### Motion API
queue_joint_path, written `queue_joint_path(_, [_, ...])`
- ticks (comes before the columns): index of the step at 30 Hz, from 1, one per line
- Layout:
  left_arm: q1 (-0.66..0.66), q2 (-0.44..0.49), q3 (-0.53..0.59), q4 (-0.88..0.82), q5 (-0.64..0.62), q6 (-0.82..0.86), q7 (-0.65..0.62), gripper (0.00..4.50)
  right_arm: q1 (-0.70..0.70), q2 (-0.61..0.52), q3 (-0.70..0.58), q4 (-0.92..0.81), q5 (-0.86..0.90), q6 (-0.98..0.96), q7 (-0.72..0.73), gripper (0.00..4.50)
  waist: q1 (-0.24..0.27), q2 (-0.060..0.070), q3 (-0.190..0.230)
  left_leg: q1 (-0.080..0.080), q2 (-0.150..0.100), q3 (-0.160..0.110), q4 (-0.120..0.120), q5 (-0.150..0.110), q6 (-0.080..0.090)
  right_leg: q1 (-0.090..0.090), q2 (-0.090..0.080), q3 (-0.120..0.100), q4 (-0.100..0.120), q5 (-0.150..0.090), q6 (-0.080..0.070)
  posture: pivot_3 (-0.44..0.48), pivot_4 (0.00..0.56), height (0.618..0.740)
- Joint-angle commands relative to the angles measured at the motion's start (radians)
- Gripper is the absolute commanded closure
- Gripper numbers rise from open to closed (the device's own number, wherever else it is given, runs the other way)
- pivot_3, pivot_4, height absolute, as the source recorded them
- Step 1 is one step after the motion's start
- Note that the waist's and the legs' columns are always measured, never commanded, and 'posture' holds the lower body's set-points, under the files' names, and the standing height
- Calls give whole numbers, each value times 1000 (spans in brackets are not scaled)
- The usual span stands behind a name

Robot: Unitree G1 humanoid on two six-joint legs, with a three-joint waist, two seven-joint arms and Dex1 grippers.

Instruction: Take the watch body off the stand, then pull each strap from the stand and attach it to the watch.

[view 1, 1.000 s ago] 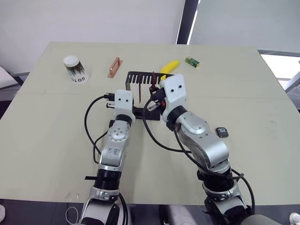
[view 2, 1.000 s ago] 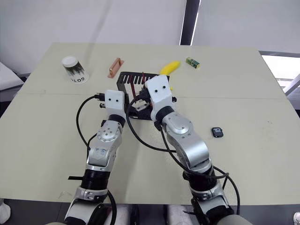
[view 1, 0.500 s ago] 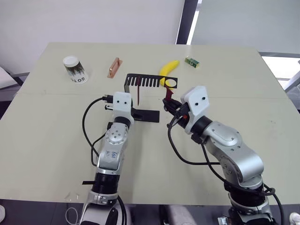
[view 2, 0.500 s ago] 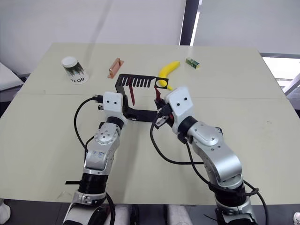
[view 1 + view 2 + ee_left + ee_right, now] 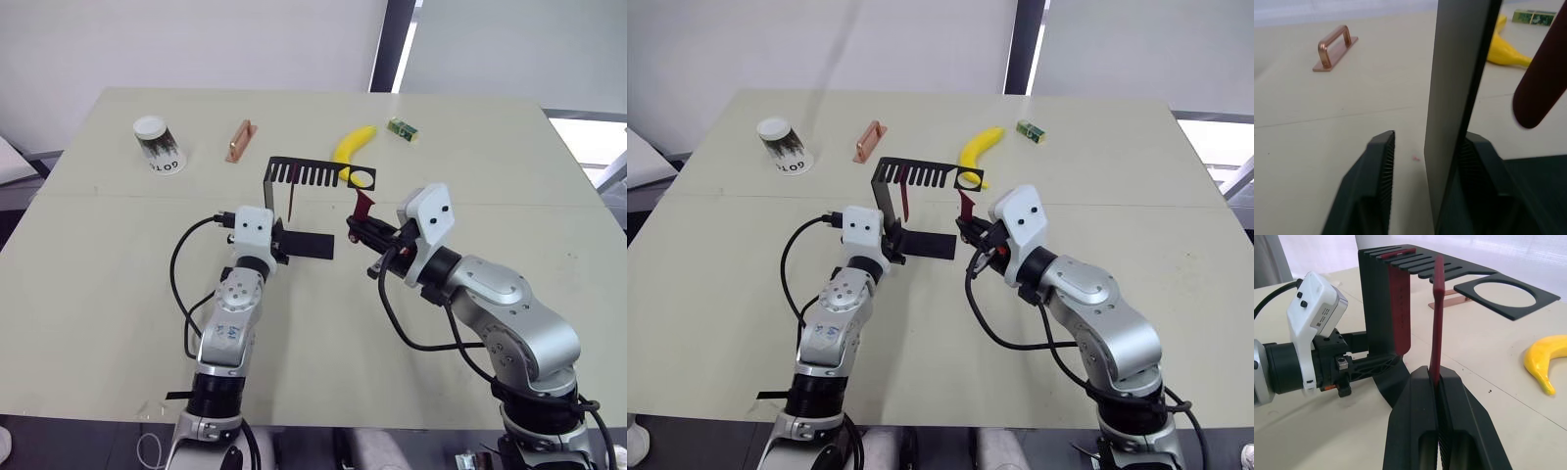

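The stand (image 5: 294, 211) sits upright near the middle of the surface (image 5: 118, 264), its slotted top arm ending in a round hole just in front of the banana (image 5: 355, 145). The left gripper (image 5: 1422, 161) has its fingers (image 5: 1378, 171) set either side of the stand's upright, one pad against it and a gap at the other. One dark red strap (image 5: 292, 201) hangs from a slot in the top arm. The right gripper (image 5: 1436, 382) has its fingers closed on the lower end of the second strap (image 5: 1438, 318), which stands upright, clear of the stand and just beside its round hole. The watch body cannot be made out. A paper cup (image 5: 157, 145), a copper handle (image 5: 239, 141) and a small green box (image 5: 402, 128) lie along the far side, well apart from both grippers.
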Motion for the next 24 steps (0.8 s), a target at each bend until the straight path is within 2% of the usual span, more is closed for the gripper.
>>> queue_joint_path(1, [23, 21, 17, -126, -29, 35, -40, 707, -8, -28, -43, -25, 52, -13, 48, 4500, -2, 0, 0, 0, 0, 0, 0, 0, 0, 0, 0, 0, 0, 0, 0, 0, 150, 740])
queue_joint_path(3, [56, 53, 43, -192, -70, 78, -93, 119, -8, -56, -62, -19, 81, -12, 83, 4500, -1, 0, 0, 0, 0, 0, 0, 0, 0, 0, 0, 0, 0, 0, 0, 0, 150, 740])
queue_joint_path(10, [262, 282, 200, -469, -378, 190, -444, 119, 23, -155, -122, 40, 187, -38, 239, 4500, -6, 0, 0, 0, 0, 0, -1, 0, 0, 0, 0, 0, 0, 0, 0, 0, 150, 740])
queue_joint_path(12, [307, 371, 300, -476, -535, 235, -586, 119, 17, -177, -134, 70, 238, -24, 292, 4500, -6, 0, 0, 0, 0, -1, -1, 0, 0, 1, 0, 0, -1, 0, 0, 0, 150, 740])
queue_joint_path(16, [319, 544, 418, -447, -850, 376, -812, 119, -35, -200, -164, 144, 375, 59, 360, 4500, -7, 1, 1, 1, 0, -1, -1, 0, 0, 2, 0, -1, -1, 0, -1, 0, 150, 740])
queue_joint_path(19, [248, 612, 451, -409, -1038, 471, -850, 119, -100, -205, -171, 213, 465, 131, 389, 4500, -6, 1, 1, 1, 0, -2, -1, 0, 1, 2, -1, -1, -3, 0, -1, 0, 150, 740])
queue_joint_path(22, [117, 575, 439, -345, -1165, 499, -774, 119, -160, -196, -156, 275, 544, 200, 426, 4500, -1, 1, 1, 1, -1, -3, -1, 0, 1, 3, -1, -2, -3, 0, -1, 0, 150, 740])
queue_joint_path(24, [42, 546, 400, -310, -1181, 496, -739, 119, -192, -183, -139, 304, 569, 220, 438, 4500, -2, 1, 1, 0, -1, -4, 0, -1, 2, 3, -1, -2, -4, 0, -1, 0, 150, 740])
